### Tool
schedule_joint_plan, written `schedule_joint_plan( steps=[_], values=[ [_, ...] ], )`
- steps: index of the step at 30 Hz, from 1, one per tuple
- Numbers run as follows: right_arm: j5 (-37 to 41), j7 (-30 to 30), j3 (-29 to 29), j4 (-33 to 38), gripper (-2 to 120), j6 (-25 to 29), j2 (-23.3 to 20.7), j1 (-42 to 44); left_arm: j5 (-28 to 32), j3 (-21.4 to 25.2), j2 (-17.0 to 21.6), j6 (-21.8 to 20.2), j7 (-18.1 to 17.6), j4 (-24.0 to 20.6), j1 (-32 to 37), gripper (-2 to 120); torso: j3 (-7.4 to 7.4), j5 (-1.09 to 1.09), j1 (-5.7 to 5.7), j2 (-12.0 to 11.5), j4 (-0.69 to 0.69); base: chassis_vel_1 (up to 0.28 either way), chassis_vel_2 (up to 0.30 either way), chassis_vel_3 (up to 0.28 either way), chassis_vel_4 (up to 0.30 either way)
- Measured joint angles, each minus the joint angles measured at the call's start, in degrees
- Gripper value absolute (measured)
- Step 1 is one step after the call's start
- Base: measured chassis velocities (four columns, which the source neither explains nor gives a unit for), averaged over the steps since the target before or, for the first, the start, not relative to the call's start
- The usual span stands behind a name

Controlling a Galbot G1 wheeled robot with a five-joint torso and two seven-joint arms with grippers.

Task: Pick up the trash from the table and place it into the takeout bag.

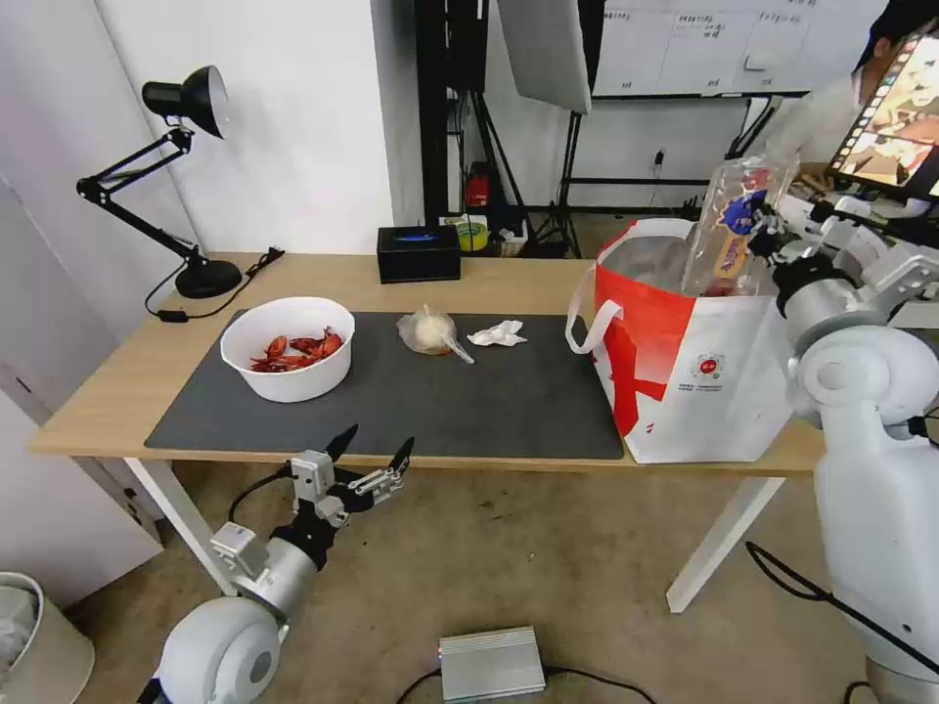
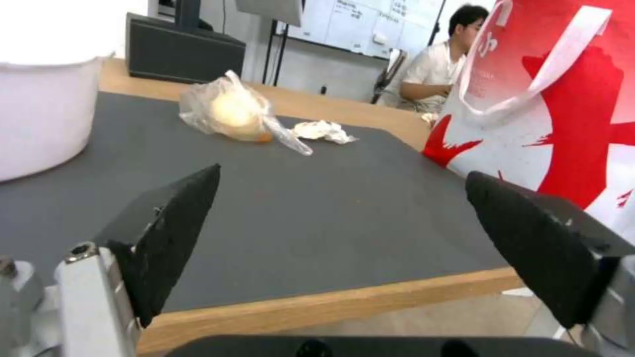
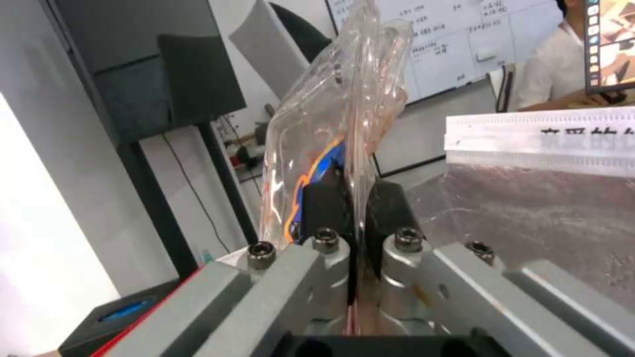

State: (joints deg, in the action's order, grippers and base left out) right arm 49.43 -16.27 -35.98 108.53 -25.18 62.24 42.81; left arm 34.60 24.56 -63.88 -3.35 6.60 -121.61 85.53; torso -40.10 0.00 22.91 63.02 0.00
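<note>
Right wrist view: right pincer [image 3: 355, 208] clamps clamshell tray [image 3: 331, 114].

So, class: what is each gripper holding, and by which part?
The right gripper pinches the clear plastic clamshell tray by one edge, above the takeout bag. The left gripper is open, holding nothing.

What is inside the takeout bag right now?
Silver foil lining shows inside the takeout bag. The right gripper holds the clamshell tray upright in its mouth; the bag's bottom is hidden.

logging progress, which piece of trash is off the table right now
The clear plastic tray, pinched in the right end effector above the takeout bag.
</note>
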Motion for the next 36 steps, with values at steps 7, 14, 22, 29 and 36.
schedule_joint_plan(
  steps=[7,14,22,29,36],
  values=[
    [0.9,-0.02,-0.04,0.42,21,-0.17,0.0,0.05,0.01,-0.12,0.0,0.0,-0.04,0.16,-0.21,100,0.0,0.0,0.0,0.0,0.0,0.0,0.0,0.0,0.0],
    [1.87,-0.4,-0.04,0.85,49,-0.32,0.05,-0.34,0.02,0.02,0.06,-0.02,-0.08,0.03,-0.12,100,0.0,0.0,0.0,0.0,0.01,0.0,0.0,0.0,0.0],
    [2.92,-0.42,-0.04,1.64,74,-0.59,-0.03,-0.13,0.07,0.26,0.1,-0.11,-0.13,-0.33,-0.06,100,0.0,0.0,0.0,0.0,0.0,0.0,0.0,0.0,0.0],
    [12.35,5.85,1.16,3.89,98,2.88,-1.55,0.35,0.06,1.28,0.08,-0.1,-0.13,-0.99,0.64,100,0.0,0.0,0.0,0.0,0.0,0.0,0.0,0.0,0.0],
    [15.33,13.14,4.2,8.82,100,3.91,-2.65,2.92,0.12,1.91,-0.31,1.05,-0.03,-1.17,1.25,100,0.0,-0.01,0.0,0.0,0.02,0.0,0.0,0.0,0.0]
  ],
)
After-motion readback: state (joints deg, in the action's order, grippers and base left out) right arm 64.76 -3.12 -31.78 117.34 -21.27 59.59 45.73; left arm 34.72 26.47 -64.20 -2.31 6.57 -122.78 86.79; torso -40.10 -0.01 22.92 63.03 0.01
